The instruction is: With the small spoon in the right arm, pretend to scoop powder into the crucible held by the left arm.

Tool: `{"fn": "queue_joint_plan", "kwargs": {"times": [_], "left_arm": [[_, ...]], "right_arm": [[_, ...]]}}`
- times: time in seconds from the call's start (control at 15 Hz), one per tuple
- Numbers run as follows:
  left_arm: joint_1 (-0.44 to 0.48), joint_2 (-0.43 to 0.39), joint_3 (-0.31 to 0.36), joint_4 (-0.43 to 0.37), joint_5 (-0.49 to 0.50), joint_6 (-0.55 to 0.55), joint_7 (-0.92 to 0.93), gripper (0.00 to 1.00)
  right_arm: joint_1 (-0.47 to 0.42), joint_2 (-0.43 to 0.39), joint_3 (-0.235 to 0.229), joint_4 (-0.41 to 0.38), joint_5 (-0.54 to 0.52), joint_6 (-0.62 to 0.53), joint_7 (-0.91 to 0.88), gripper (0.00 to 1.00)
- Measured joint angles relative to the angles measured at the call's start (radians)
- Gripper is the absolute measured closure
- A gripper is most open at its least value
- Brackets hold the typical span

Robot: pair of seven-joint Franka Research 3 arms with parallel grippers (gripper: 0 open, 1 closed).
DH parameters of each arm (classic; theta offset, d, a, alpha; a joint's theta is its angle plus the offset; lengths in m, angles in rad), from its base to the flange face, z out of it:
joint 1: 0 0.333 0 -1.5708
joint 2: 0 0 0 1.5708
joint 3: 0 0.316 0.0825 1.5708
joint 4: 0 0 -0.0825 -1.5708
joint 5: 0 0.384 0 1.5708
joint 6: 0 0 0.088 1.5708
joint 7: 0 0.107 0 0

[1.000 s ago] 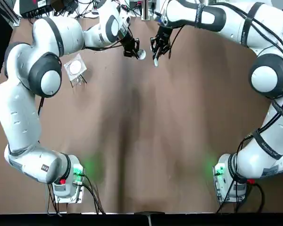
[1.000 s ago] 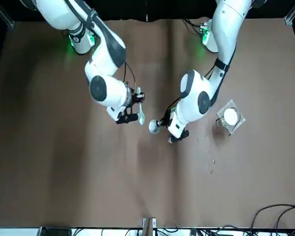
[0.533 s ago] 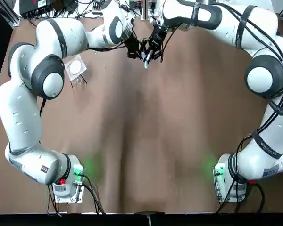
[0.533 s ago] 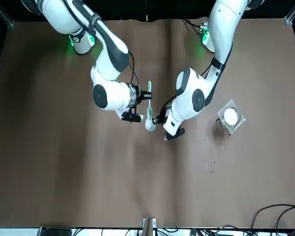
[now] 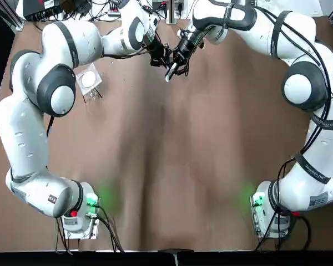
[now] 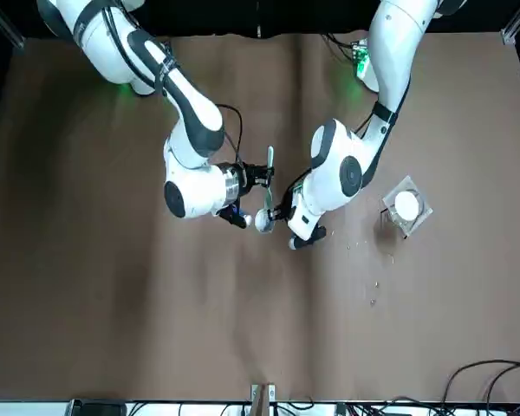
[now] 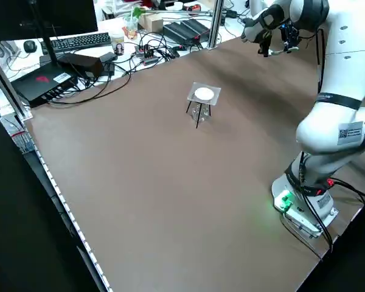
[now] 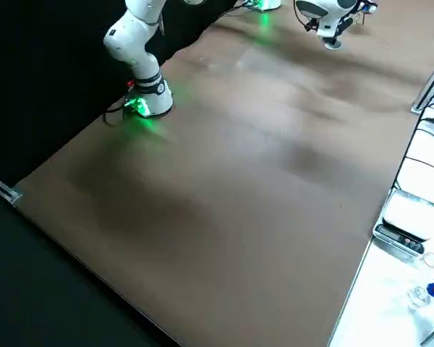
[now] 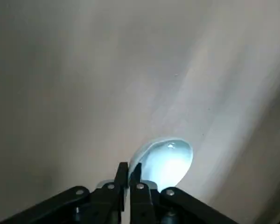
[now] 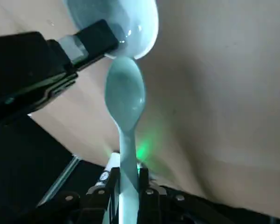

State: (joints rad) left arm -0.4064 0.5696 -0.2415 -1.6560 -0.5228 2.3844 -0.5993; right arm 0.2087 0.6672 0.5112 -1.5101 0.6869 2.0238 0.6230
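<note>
My left gripper (image 9: 129,175) is shut on the rim of a small white crucible (image 9: 166,158), held above the far middle of the brown table (image 5: 166,166). My right gripper (image 10: 126,179) is shut on the handle of a small pale spoon (image 10: 126,97). The spoon's bowl reaches the crucible's (image 10: 115,21) rim, beside the left gripper's fingers (image 10: 81,42). In the top view the two grippers meet, left gripper (image 5: 158,55) and right gripper (image 5: 181,51), with the spoon (image 5: 169,72) slanting below them. The front view shows the crucible (image 6: 263,221) and the spoon (image 6: 269,159) between the wrists.
A white disc on a small clear stand (image 5: 89,81) sits left of the grippers, also seen as the stand (image 6: 406,206) in the front view. Cables, a keyboard and boxes (image 7: 85,52) line the table's far edge. Both arm bases (image 5: 77,213) stand at the near edge.
My right gripper has swung left with the spoon and tilted it, bringing its bowl to the crucible. My left gripper shifted slightly right, still holding the crucible.
</note>
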Motion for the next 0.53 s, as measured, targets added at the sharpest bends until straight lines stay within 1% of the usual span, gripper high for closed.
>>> {"fn": "queue_joint_plan", "kwargs": {"times": [0.2,0.53], "left_arm": [[0.0,0.0,0.0,0.001,0.0,0.0,-0.002,0.94],[0.002,0.0,0.0,0.005,0.0,0.0,-0.003,0.94]], "right_arm": [[-0.013,0.0,-0.004,0.004,0.039,0.0,0.002,0.8],[-0.041,0.0,-0.006,0.008,0.041,-0.006,0.003,0.8]]}}
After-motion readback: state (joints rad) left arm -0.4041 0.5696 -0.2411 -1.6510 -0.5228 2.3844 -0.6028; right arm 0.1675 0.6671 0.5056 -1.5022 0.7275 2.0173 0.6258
